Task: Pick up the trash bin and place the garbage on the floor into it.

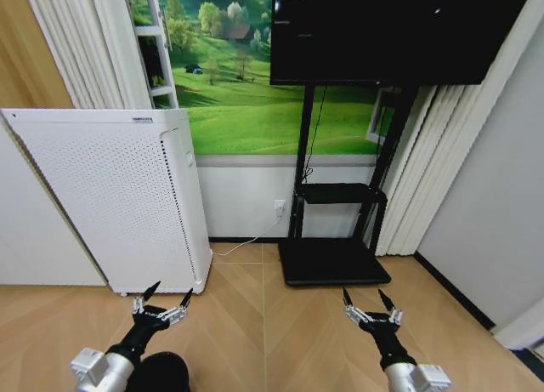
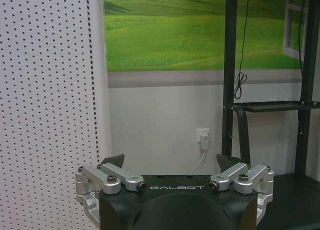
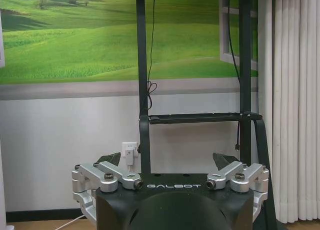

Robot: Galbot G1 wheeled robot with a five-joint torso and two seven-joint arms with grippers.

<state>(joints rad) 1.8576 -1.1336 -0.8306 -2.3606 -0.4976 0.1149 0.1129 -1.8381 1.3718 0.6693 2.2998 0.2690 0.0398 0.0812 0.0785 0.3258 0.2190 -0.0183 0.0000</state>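
Ahead, a tall white perforated appliance stands on the wooden floor against the wall at the robot's left, its cord running along the skirting toward a wall socket. To its right a black TV stand rises from a flat black base plate resting on the floor, with a small shelf partway up and a dark screen mounted on top; a green landscape mural covers the wall behind it. White curtains hang to the right of the stand and more at the far left. The left gripper is held low in front of the robot, just short of the appliance's lower corner, arm extended forward and fingers spread wide apart, holding nothing. The right gripper is in a matching pose on the other side, near the front edge of the stand's base plate, fingers likewise spread wide and empty. In the left wrist view the perforated panel sits close beside that gripper; in the right wrist view the stand's uprights and shelf are straight ahead. A dark rounded shape, at the bottom edge of the head view just under the left arm, is cut off by the frame; cannot tell whether it is the trash bin. The floor between the two grippers and the stand is bare wood.
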